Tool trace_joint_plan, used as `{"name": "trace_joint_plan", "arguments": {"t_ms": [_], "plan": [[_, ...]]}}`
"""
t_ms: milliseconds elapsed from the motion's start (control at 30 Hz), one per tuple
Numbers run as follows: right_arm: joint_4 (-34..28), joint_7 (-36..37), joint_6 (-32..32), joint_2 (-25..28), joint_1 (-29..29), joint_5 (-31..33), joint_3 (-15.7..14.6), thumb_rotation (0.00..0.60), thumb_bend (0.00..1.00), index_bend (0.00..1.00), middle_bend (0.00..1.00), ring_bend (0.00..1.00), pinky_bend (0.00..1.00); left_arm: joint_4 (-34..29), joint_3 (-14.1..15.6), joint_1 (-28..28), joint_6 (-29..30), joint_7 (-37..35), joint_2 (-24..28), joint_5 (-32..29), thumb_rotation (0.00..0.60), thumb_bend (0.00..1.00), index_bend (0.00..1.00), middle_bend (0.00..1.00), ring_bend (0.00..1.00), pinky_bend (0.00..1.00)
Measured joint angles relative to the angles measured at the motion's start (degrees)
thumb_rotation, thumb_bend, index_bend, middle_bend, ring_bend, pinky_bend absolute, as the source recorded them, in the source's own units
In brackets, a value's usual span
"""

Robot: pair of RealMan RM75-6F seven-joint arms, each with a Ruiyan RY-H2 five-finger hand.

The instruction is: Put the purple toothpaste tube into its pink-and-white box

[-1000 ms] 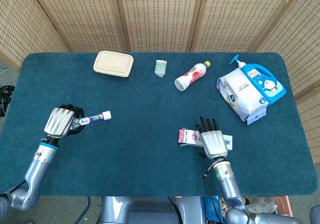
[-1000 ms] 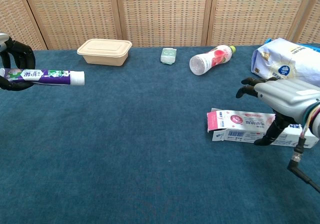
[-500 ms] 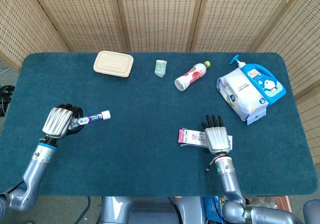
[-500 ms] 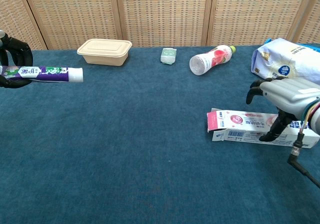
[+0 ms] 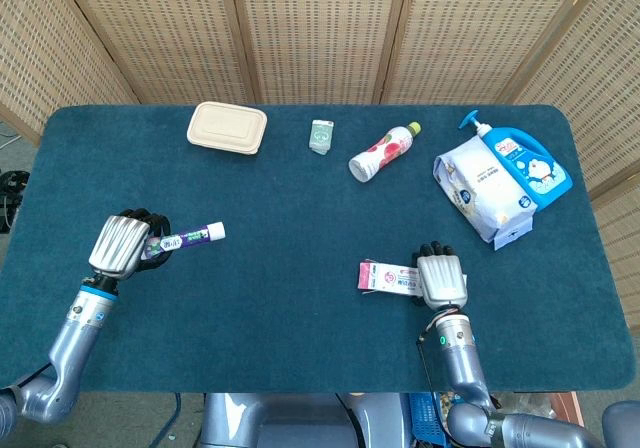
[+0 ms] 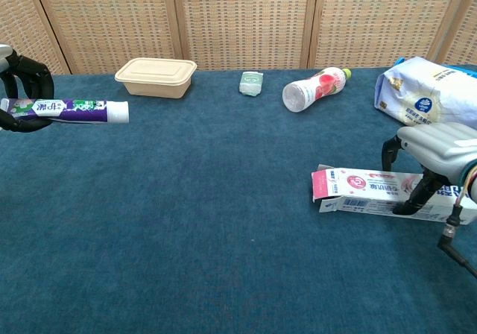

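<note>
The purple toothpaste tube [image 5: 190, 236] [image 6: 74, 110] is held level above the table's left side, white cap pointing right. My left hand [image 5: 125, 246] [image 6: 19, 88] grips its tail end. The pink-and-white box [image 5: 385, 278] [image 6: 365, 188] lies flat on the blue cloth at the front right, with its open flap end facing left. My right hand [image 5: 442, 278] [image 6: 436, 151] arches over the box's right end. Its fingers curl down behind the box and its thumb presses the near side. That end of the box is hidden under the hand.
Along the back stand a beige lidded container [image 5: 227, 127], a small green pack [image 5: 320, 135] and a lying bottle [image 5: 383, 151]. A white refill bag [image 5: 480, 186] leans on a blue pump bottle [image 5: 525, 163] at the back right.
My right hand drew its spread fingers in and closed around the box's right end; the box shifted slightly right. My left hand nudged the tube a little to the right.
</note>
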Motion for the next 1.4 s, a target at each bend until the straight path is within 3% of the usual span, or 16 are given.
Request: {"name": "trace_joint_plan", "arguments": {"t_ms": [400, 833, 1400], "plan": [[1.2, 2.3, 1.9, -0.4, -0.3, -4.0, -0.6, 0.600, 0.13, 0.62, 0.50, 0.41, 0.46, -0.9, -0.1, 0.1, 0.1, -0.6, 0.2, 0.2, 0.600, 0.50, 0.85, 0.60, 0.43, 0.47], [-5.4, 2.0, 3.7, 1.2, -0.4, -6.1, -0.4, 0.600, 0.15, 0.64, 0.52, 0.44, 0.49, -5.0, 0.2, 0.0, 0.2, -1.1, 1.0, 1.1, 0.600, 0.50, 0.85, 0.60, 0.43, 0.47], [-15.1, -0.7, 5.1, 2.2, 1.2, -3.0, 2.7, 0.600, 0.15, 0.64, 0.53, 0.44, 0.49, -11.1, 1.0, -1.1, -3.6, -2.7, 1.7, 0.9, 0.600, 0.50, 0.85, 0.60, 0.43, 0.47]]}}
